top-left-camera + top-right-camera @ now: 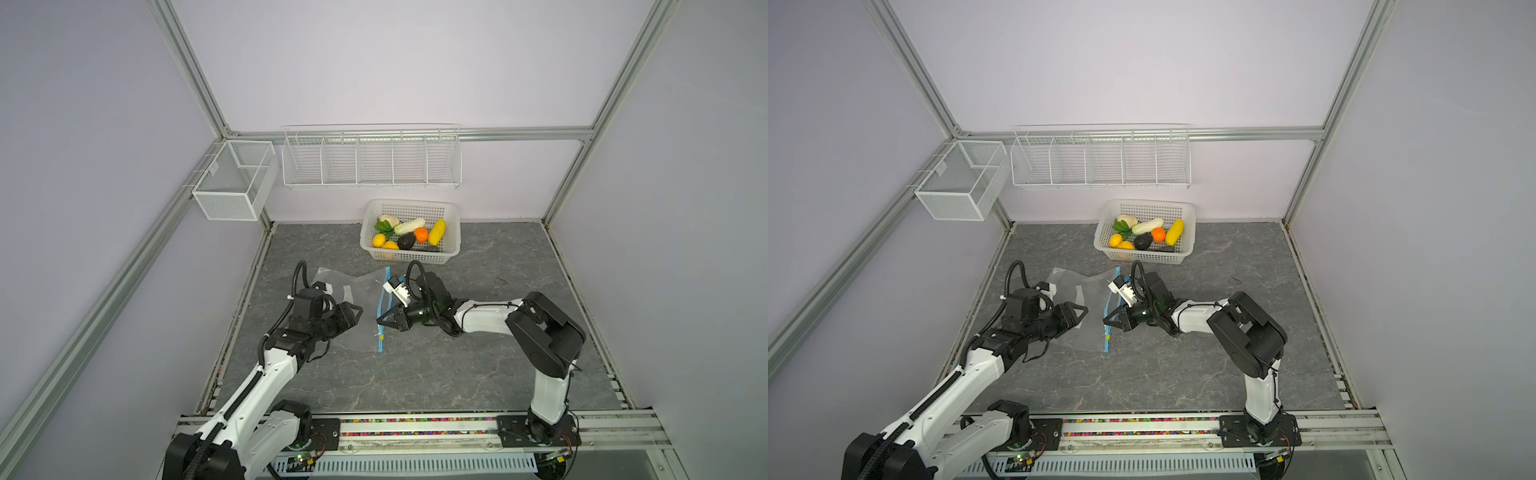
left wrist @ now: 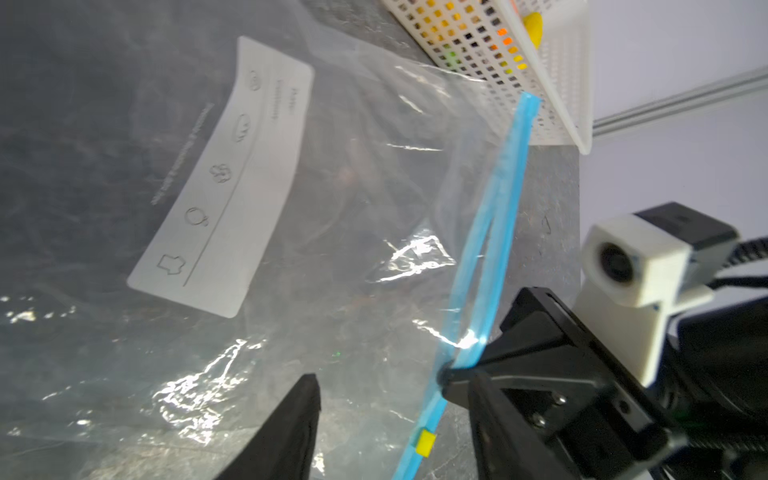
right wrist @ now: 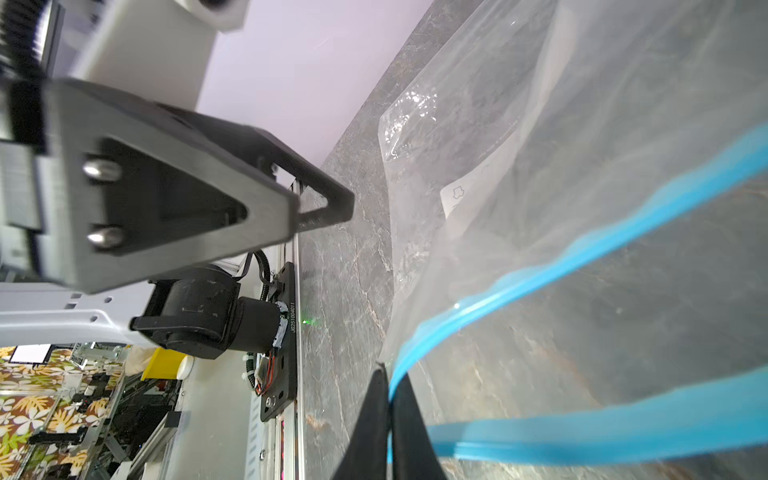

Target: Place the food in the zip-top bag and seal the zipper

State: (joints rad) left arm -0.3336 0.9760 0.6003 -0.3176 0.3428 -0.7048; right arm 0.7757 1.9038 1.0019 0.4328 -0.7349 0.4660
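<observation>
Item 1, zip-top bag (image 1: 368, 291): I log it flat on the table (image 1: 457, 357), zipper (image 1: 382, 305) on its 3 o'clock edge.
Item 2, food (image 1: 409, 235): in the white basket (image 1: 415, 204), at 12 o'clock from the bag.
My right gripper (image 1: 378, 320): clamped on the zipper.
My left gripper (image 1: 358, 316): jaws apart, over the bag.

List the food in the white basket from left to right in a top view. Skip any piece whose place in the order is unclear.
lemon → avocado → orange → corn
</observation>
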